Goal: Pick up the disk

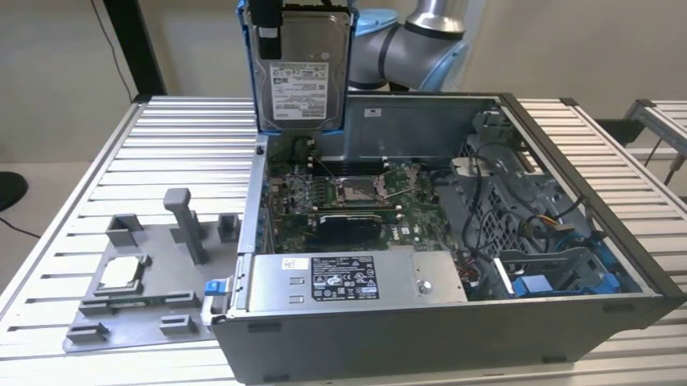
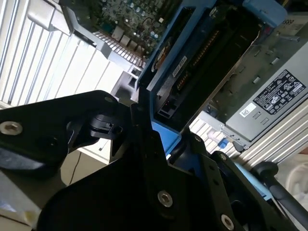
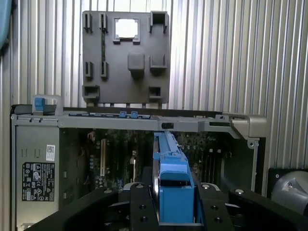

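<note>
Disk [image 1: 301, 68], clamped in the tool [image 3: 174, 188], hangs over the case [image 1: 429, 338] on slatted table [image 1: 76, 185].

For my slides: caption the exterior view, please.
Gripper holds the disk upright above the open computer case on the slatted table.

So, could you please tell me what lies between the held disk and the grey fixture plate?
In the first wrist view, the open case's side wall crosses between the disk and the fixture plate.
</note>
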